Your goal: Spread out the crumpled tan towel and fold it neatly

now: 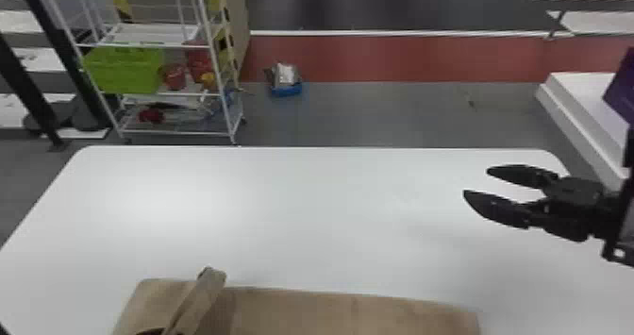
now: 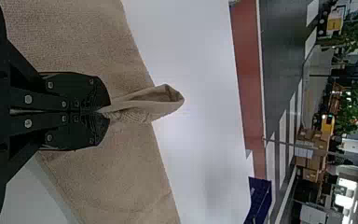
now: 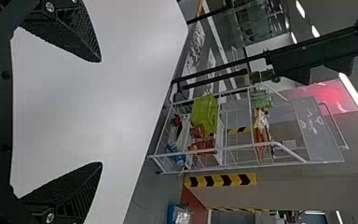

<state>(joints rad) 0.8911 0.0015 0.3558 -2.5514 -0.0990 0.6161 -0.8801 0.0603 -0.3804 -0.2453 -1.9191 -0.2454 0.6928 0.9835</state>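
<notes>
So the white counter [image 1: 306,216] takes up most of the space in front of the robot, and the tan towel [image 1: 354,315] is on the near part of it, left of center to a bit right. It's a long band with its long axis running roughly left to right across the robot's front, mostly flat with a few soft creases. I'd call that spread and maybe part folded, about midway, but I can't tell how many layers there are.

The right pincer [image 1: 476,183] is spread wide with nothing in it, up over the right side of the counter, past the towel's right end and farther out. Its 2 fingers aim left.

The left pincer [image 2: 109,112] is the near 1, right over the towel's left part and pressed together on a raised fold [image 2: 151,105]. It points outward, across the long axis, and the loop sticks out past the far edge.

IMO the next move hangs on that: lay the fold down along the band, or it bunches up crooked.
</notes>
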